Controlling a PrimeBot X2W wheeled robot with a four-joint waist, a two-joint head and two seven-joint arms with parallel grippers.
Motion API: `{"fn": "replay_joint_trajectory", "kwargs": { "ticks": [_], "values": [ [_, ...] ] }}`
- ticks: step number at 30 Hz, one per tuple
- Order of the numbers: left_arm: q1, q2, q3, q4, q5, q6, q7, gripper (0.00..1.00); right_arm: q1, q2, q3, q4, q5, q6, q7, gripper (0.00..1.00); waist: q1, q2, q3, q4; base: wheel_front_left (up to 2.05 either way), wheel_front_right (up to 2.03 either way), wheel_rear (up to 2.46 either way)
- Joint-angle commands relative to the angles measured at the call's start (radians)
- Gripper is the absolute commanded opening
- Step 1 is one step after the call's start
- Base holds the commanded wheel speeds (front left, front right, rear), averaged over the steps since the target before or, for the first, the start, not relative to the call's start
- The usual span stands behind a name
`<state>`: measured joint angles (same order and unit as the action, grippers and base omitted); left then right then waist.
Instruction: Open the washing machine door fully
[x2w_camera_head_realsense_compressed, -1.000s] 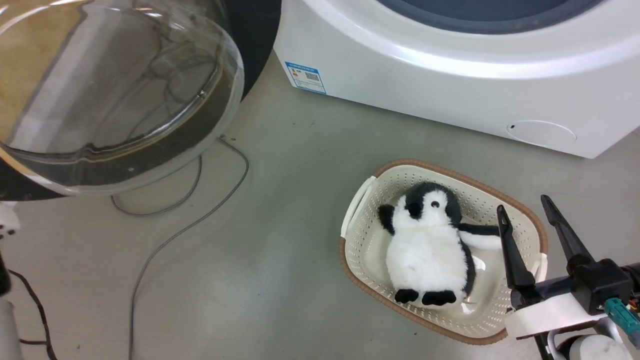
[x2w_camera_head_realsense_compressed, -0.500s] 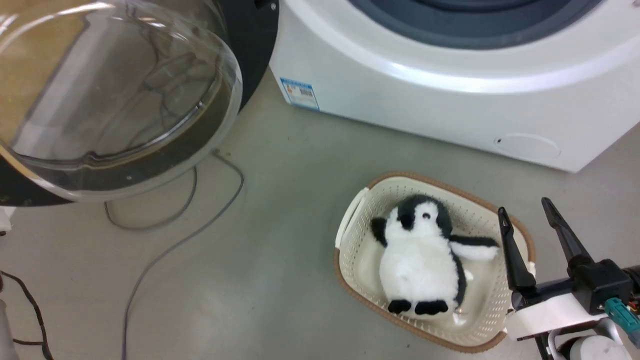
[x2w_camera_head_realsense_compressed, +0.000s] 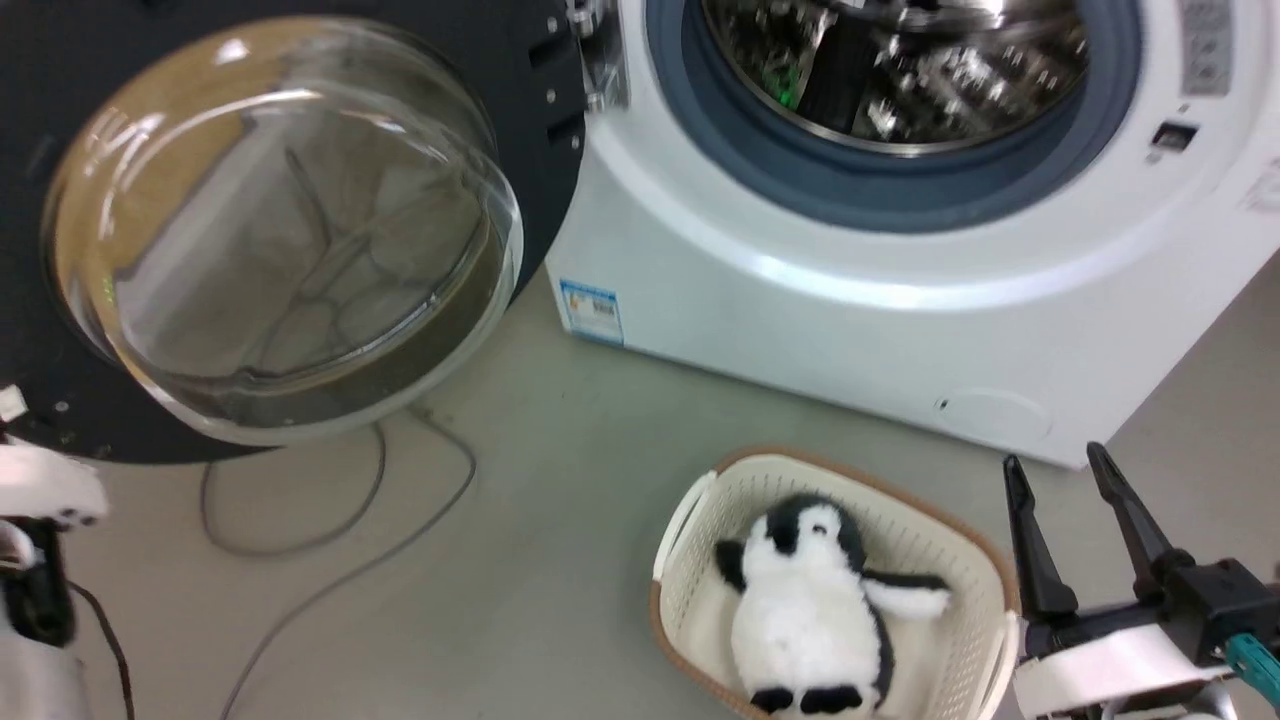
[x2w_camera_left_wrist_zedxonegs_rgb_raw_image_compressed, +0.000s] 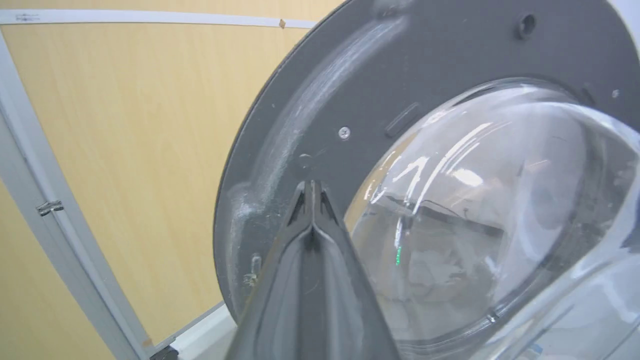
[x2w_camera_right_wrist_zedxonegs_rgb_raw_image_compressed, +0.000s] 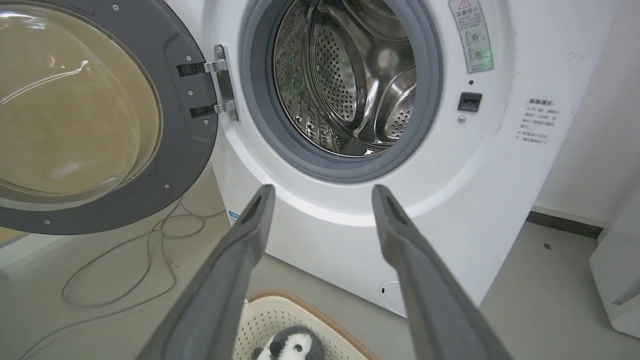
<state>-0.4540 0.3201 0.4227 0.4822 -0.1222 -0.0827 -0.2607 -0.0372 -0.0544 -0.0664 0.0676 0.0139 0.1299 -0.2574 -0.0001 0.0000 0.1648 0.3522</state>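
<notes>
Since the washing machine door (x2w_camera_head_realsense_compressed: 540, 150) hangs swung out to the left of the washing machine (x2w_camera_head_realsense_compressed: 850, 300), glass bowl (x2w_camera_head_realsense_compressed: 280, 230) facing outward and drum mouth (x2w_camera_head_realsense_compressed: 900, 60) uncovered, the job looks nearly finished. Left tool (x2w_camera_left_wrist_zedxonegs_rgb_raw_image_compressed: 311, 187), fingers pressed together, points at the door's dark inner ring (x2w_camera_left_wrist_zedxonegs_rgb_raw_image_compressed: 350, 100) near its free edge; contact is unclear. Push gently there, following the arc about the hinge (x2w_camera_right_wrist_zedxonegs_rgb_raw_image_compressed: 222, 82), and stop at resistance. Right tool (x2w_camera_head_realsense_compressed: 1052, 460), fingers apart, hovers before the machine, empty; leave it idle.

readable text: none | washing machine (x2w_camera_right_wrist_zedxonegs_rgb_raw_image_compressed: 320, 240) stickers (x2w_camera_right_wrist_zedxonegs_rgb_raw_image_compressed: 470, 35): too small
</notes>
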Motion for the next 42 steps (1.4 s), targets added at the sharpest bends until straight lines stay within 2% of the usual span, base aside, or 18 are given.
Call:
{"fn": "replay_joint_trajectory", "kwargs": {
  "ticks": [1, 8, 14, 22, 31, 32, 33, 42],
  "values": [
    [0.031, -0.020, -0.016, -0.035, 0.015, -0.007, -0.001, 0.00, 0.020, 0.004, -0.008, -0.006, 0.010, 0.001, -0.004, 1.00, 0.0001, 0.0000, -0.049, -0.012, 0.00, 0.00, 0.00],
    [0.141, -0.115, -0.110, -0.180, 0.059, -0.027, -0.001, 0.00, 0.063, 0.004, -0.030, -0.033, 0.032, 0.001, -0.004, 1.00, 0.0001, 0.0000, -0.111, -0.026, 0.00, 0.00, 0.00],
    [0.234, -0.196, -0.211, -0.246, 0.066, -0.038, -0.001, 0.00, 0.090, 0.004, -0.042, -0.064, 0.048, 0.001, -0.004, 1.00, 0.0001, 0.0000, -0.150, -0.053, 0.00, 0.00, 0.00],
    [0.317, -0.241, -0.295, -0.283, 0.036, -0.044, -0.001, 0.00, 0.106, 0.004, -0.049, -0.095, 0.060, 0.001, -0.004, 1.00, 0.0001, 0.0000, -0.169, -0.125, 0.00, 0.00, 0.00],
    [0.377, -0.260, -0.351, -0.295, 0.029, -0.046, -0.001, 0.00, 0.127, 0.004, -0.053, -0.095, 0.070, 0.001, -0.004, 1.00, 0.0001, 0.0000, -0.180, -0.202, 0.00, 0.00, 0.00],
    [0.383, -0.261, -0.355, -0.294, 0.026, -0.046, -0.001, 0.20, 0.129, 0.004, -0.052, -0.094, 0.070, 0.001, -0.004, 1.00, 0.0001, 0.0000, -0.181, -0.211, 0.00, 0.00, 0.00],
    [0.388, -0.262, -0.360, -0.291, 0.026, -0.046, -0.001, 1.00, 0.131, 0.004, -0.051, -0.093, 0.072, 0.001, -0.004, 1.00, 0.0001, 0.0000, -0.182, -0.219, 0.00, 0.00, 0.00],
    [0.441, -0.269, -0.395, -0.300, 0.032, -0.016, -0.001, 1.00, 0.147, 0.004, -0.041, -0.083, 0.082, 0.001, -0.004, 1.00, 0.0001, 0.0000, -0.189, -0.289, 0.00, 0.00, 0.00]
  ]
}}
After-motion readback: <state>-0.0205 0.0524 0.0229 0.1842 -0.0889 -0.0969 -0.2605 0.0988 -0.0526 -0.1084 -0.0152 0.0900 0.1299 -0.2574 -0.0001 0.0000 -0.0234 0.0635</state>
